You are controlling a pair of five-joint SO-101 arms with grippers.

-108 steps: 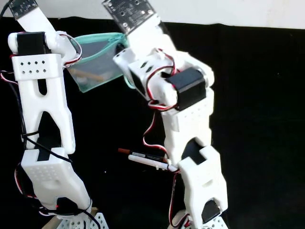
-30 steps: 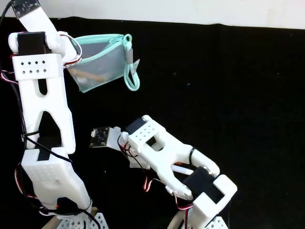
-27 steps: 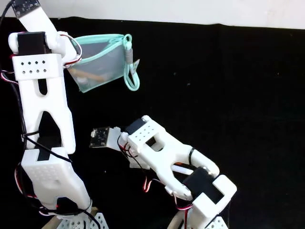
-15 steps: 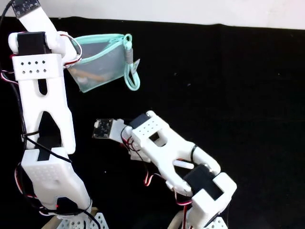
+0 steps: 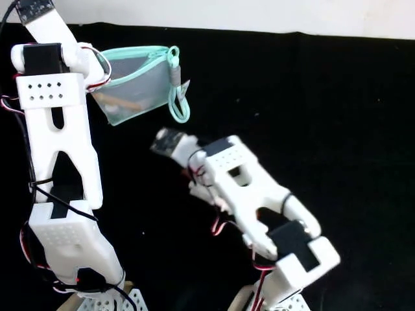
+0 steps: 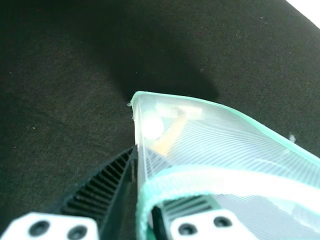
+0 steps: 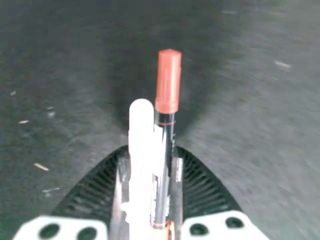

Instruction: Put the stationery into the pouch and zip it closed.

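Pouch [image 6: 215,150] in left pincer [image 6: 142,192], stationery [image 6: 172,132] inside, right pincer [image 7: 150,157] gripping pens [image 7: 142,135]

You are getting bright light; the white left arm [image 5: 58,129] at nine o'clock is glaring, and the pouch [image 6: 215,150] is shadowing the dark table [image 6: 60,75]

We see both arms in white plastic shells: the left arm [image 5: 61,139] and the right arm [image 5: 256,194] carry black servo blocks [image 5: 42,58] at the joints, plates [image 5: 48,91] dotted with small round holes, and thin red, black and white cables [image 5: 217,227]. The left tool [image 6: 145,175] and the right tool [image 7: 152,152] have black ribbed fingers [image 7: 200,190] on white mounts [image 7: 215,227] with dark screw holes.
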